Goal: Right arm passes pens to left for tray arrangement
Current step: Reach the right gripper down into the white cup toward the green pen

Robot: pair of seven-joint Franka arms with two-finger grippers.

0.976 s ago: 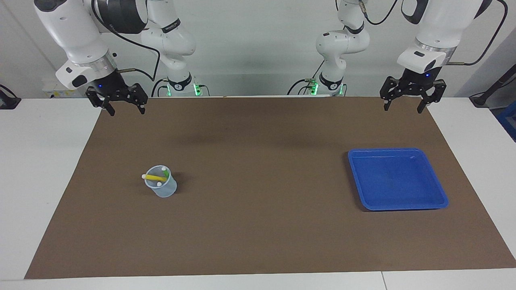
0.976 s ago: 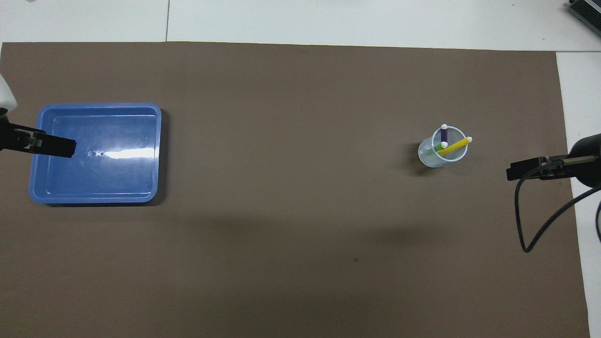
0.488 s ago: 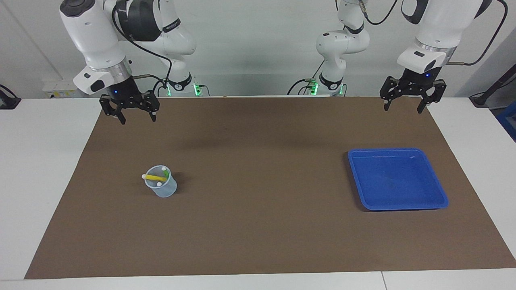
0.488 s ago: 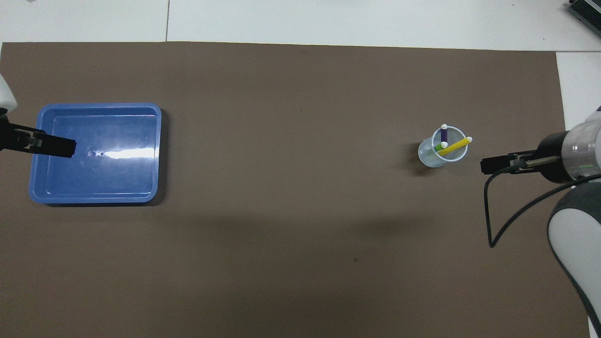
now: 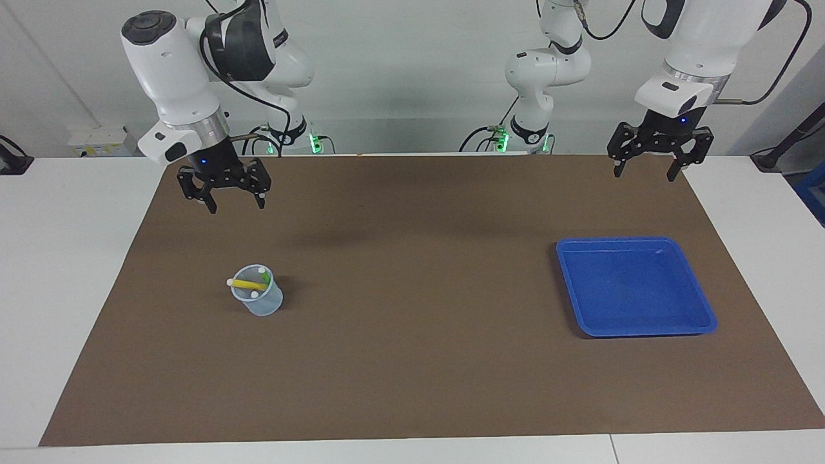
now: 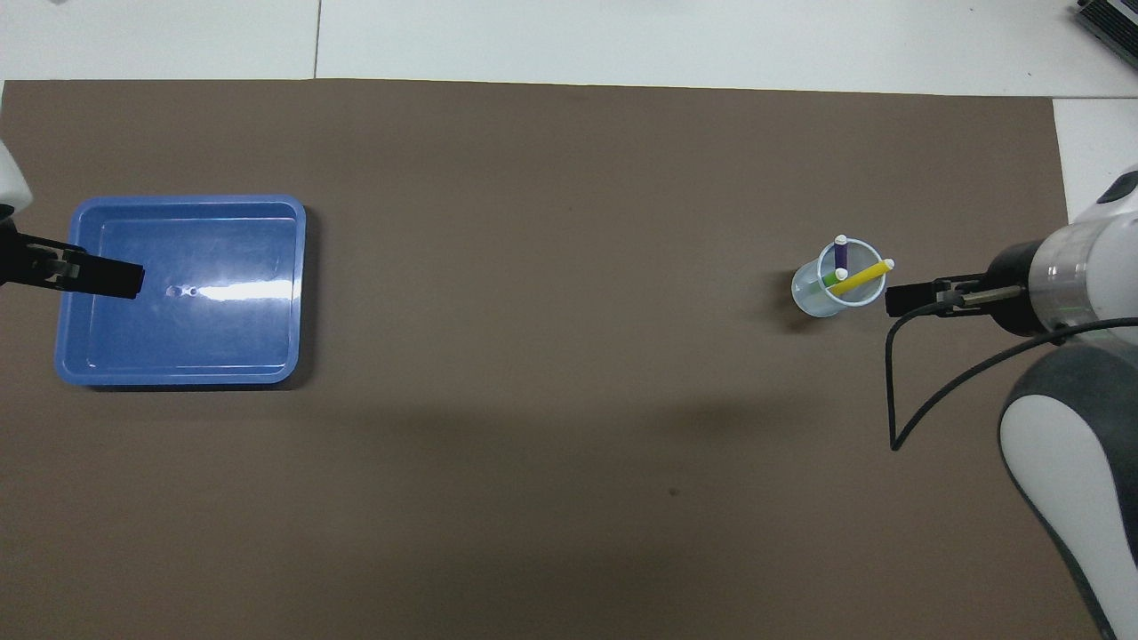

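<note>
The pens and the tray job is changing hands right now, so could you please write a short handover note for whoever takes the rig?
Right gripper: open, holding nothing, raised over the brown mat short of the cup.
Left gripper: open, holding nothing, waiting in the air near the mat's edge at the left arm's end.
Pens: green, yellow and purple all stand in the cup.
Tray: holds no pens, at the left arm's end.
Done: nothing passed yet.
Left: pick, hand over and place all three pens.

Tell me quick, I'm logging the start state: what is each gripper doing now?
Left gripper: open, empty, waiting above the mat's edge.
Right gripper: open, empty, in the air near the cup of pens.
</note>
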